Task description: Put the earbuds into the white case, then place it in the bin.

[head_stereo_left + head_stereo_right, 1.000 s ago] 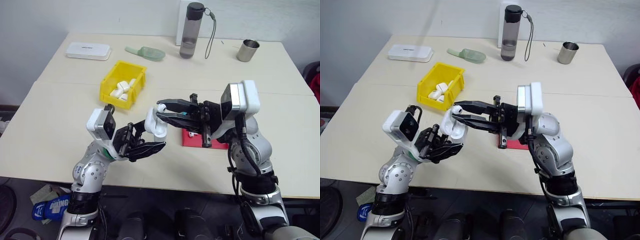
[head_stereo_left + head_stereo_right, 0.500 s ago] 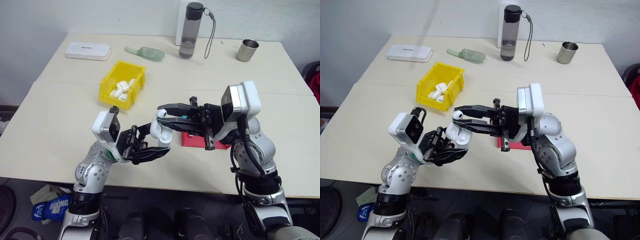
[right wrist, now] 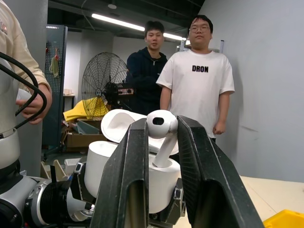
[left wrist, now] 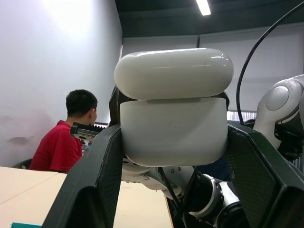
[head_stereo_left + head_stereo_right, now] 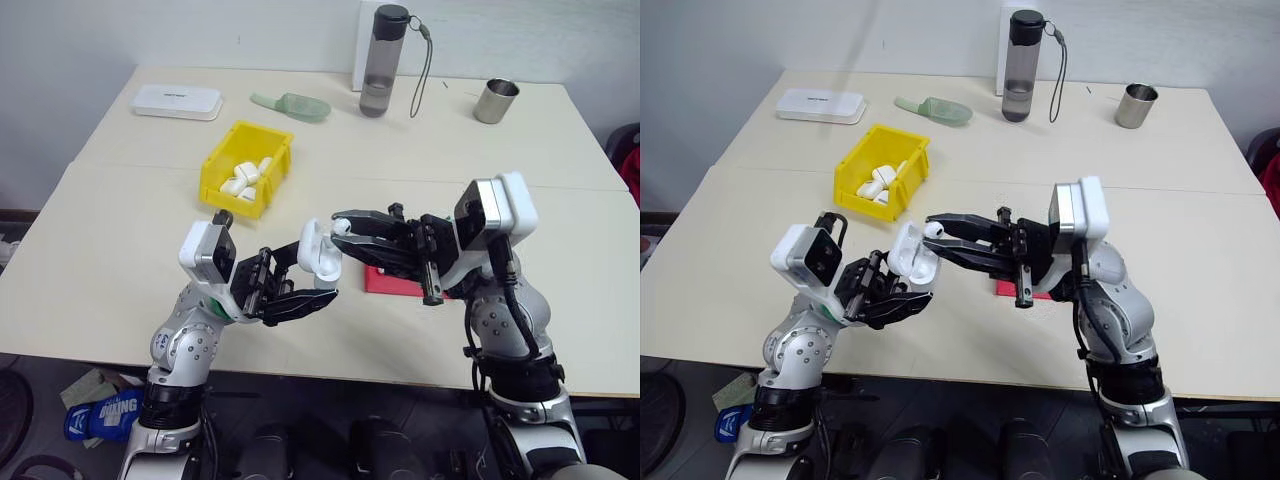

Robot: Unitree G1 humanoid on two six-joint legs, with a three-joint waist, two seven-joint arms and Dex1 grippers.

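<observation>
While left end effector (image 5: 305, 292) clamps open white case (image 5: 316, 255), right end effector (image 5: 340, 226) pinches earbud (image 3: 161, 134) over it.

The case (image 4: 173, 111) is hiding the right gripper's fingertips in the left wrist view. The white pieces in the bin (image 5: 245, 172) are looking too small to identify.

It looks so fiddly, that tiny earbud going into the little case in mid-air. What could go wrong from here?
The earbud is pinched only by its head in the right end effector, stem just over the open white case; slightly off, it could miss its slot or slip out and fall to the table. The left end effector holds the case above the table, so a hard push might knock it loose.
</observation>
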